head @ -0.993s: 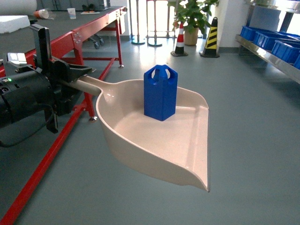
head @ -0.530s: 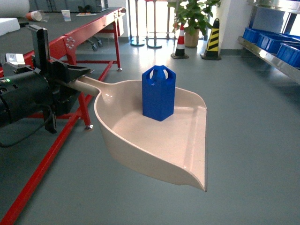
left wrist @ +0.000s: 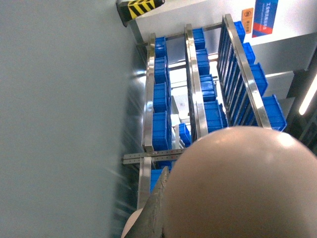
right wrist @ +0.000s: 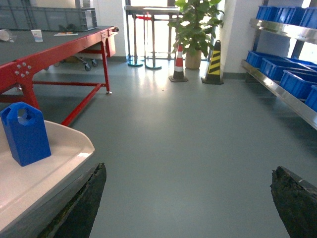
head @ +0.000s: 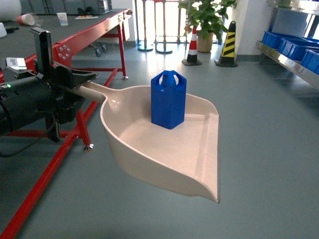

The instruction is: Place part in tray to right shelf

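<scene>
Head view: the left gripper [head: 75, 82] is clamped on the long handle of the beige tray [head: 192, 167], carried level above the grey floor. The bright-blue part [head: 169, 99], faceted with an arched loop handle, stands upright near the tray's rear wall.

Left wrist view: the rounded end of the tray's handle fills the corner; the right shelf [left wrist: 194, 89] holds blue crates [left wrist: 161, 96].

Right wrist view: the right gripper [right wrist: 190, 203] is spread wide, holding nothing.

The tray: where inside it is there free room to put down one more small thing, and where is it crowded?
The tray is bare from the part forward to the flat front lip, and also on the handle side of the part. It is crowded only at the back, where the part stands upright close to the rear wall.
</scene>
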You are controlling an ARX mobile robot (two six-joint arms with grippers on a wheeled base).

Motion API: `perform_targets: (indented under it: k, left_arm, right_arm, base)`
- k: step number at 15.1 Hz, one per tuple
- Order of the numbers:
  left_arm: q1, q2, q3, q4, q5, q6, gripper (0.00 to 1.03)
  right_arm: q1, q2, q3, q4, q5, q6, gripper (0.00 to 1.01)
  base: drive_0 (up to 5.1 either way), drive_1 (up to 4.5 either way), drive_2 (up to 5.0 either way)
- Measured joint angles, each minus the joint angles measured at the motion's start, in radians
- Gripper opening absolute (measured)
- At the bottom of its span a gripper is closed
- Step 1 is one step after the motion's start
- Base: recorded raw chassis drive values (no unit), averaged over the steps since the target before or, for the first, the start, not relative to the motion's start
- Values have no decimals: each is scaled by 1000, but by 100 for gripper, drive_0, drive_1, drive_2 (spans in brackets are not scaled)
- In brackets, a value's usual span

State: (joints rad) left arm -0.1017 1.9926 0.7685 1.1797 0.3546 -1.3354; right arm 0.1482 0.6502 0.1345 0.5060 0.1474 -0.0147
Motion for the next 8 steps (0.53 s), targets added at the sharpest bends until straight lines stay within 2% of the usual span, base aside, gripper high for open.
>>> perform_targets:
  k: [8]
  left_arm:
    - [0, 0, 0, 3, 4, 0, 14]
  right_arm:
    - [0, -3, 0, 2, 0, 0, 98]
  base:
    - [-5, 394, -405]
